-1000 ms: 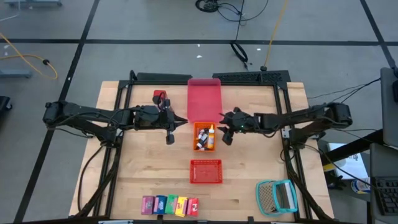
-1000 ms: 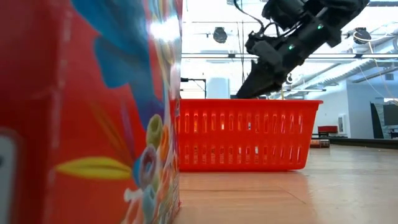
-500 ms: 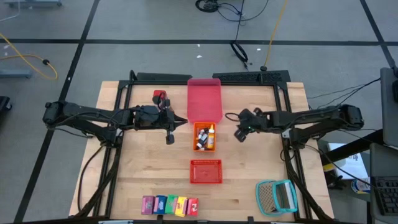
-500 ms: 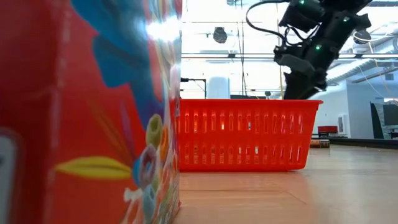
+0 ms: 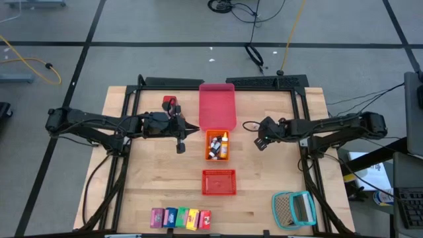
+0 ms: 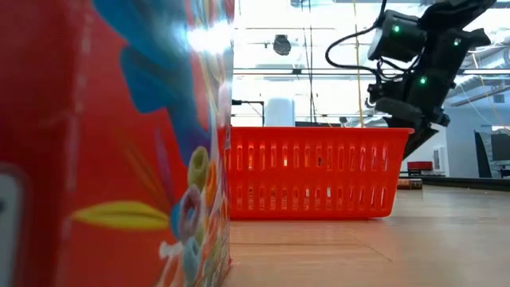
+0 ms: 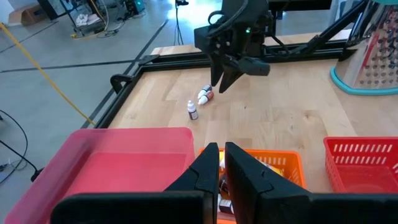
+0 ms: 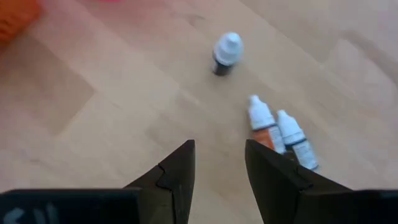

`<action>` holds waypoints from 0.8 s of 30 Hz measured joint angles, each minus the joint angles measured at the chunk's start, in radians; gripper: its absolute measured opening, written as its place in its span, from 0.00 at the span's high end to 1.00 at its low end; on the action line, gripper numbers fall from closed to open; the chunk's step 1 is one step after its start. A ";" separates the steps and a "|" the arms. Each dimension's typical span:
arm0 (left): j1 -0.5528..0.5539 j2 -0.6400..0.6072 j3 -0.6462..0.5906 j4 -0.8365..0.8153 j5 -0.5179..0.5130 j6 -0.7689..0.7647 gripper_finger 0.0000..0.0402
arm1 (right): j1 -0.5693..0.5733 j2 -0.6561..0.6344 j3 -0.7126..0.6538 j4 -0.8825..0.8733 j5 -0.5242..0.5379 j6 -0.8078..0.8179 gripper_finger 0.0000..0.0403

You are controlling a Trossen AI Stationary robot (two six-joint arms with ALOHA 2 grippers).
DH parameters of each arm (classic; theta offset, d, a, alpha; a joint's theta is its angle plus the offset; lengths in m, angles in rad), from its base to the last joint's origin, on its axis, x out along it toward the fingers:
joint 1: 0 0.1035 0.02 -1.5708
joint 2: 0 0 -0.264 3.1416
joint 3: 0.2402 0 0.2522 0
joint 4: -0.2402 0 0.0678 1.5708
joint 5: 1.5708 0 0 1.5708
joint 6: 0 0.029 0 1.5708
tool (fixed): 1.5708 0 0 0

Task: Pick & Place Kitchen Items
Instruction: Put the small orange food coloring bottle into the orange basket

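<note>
the table [image 5: 158, 185] was a light wood top in a black metal frame, sitting on a grey floor [image 5: 132, 59] marked off by dark lines into big squares. a yellow cable [image 5: 30, 59] snaked across the floor on one side, and a coil of black cable [image 5: 225, 6] lay at the far edge (another yellow cord ran past it too). from table height the room behind looked bright and open, with white walls [image 6: 458, 131], ceiling beams and round lamps [image 6: 281, 44] hanging up high. the light was pretty washed out back there.
</note>
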 joint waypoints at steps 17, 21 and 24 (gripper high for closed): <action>0.000 0.000 0.000 0.000 0.000 -0.003 0.92 | -0.098 0.000 -0.115 0.116 -0.009 -0.010 0.67; 0.000 0.000 0.000 0.000 0.000 -0.003 0.92 | -0.119 0.000 -0.134 0.154 -0.009 -0.034 0.67; 0.000 0.000 0.000 0.000 0.000 -0.003 0.92 | -0.134 0.000 -0.148 0.190 -0.009 -0.042 0.67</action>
